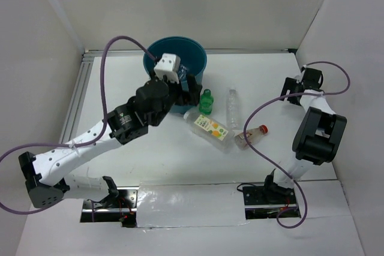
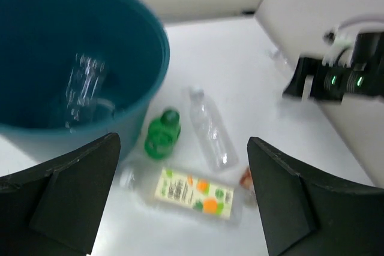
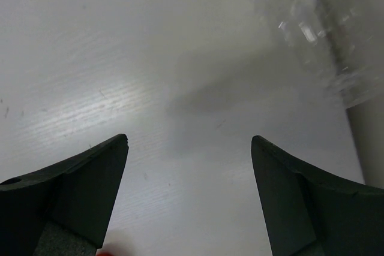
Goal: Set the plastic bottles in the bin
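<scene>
We count one clear plastic bottle (image 2: 84, 88) inside the round dark teal plastic bin (image 2: 144, 46); five other bottles (image 1: 207, 127) lie on the white table (image 1: 180, 166) beside it. Left gripper (image 2: 183, 142) and right gripper (image 3: 189, 139) gape empty.

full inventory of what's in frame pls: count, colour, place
Bin: 1, dark teal, far left-centre of table
Clear bottles: 3, clear; one in bin, one on table right of green bottle, one at table's right edge
Green bottle: 1, green, by bin's right side
Labelled bottle: 1, white-orange-green label, lying nearer than green bottle
Red-capped bottle: 1, red cap, lying right of labelled bottle
Table: 1, white
Cables: 2, purple, one per arm
Left arm: 1, white-black, reaching to bin, jaws open
Right arm: 1, white-black, right edge, jaws open
</scene>
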Robot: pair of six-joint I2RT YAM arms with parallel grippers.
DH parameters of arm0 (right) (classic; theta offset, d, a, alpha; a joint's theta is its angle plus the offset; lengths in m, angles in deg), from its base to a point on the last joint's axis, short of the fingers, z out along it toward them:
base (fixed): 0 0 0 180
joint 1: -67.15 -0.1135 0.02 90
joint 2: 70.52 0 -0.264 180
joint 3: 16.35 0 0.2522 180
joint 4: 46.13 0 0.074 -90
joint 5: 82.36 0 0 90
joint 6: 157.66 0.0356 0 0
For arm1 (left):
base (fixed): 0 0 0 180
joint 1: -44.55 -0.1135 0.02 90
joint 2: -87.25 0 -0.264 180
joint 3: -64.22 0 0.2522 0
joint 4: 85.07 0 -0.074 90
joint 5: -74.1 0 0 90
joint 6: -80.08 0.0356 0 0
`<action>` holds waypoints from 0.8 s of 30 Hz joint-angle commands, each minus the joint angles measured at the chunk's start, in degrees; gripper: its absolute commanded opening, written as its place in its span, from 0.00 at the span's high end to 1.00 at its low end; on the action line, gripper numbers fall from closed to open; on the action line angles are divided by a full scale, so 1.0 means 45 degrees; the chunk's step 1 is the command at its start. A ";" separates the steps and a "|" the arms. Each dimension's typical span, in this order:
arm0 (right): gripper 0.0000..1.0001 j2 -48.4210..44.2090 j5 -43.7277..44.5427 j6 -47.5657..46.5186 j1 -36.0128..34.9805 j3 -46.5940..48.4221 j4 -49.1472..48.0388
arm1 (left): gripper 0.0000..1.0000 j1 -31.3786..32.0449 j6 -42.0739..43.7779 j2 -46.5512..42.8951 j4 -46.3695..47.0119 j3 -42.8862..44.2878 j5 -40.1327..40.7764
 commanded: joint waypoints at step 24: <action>0.08 0.5645 0.1664 -0.4375 0.0507 0.8395 0.0333 | 0.00 0.1980 -0.5602 0.0079 -0.1255 -0.3929 -0.0433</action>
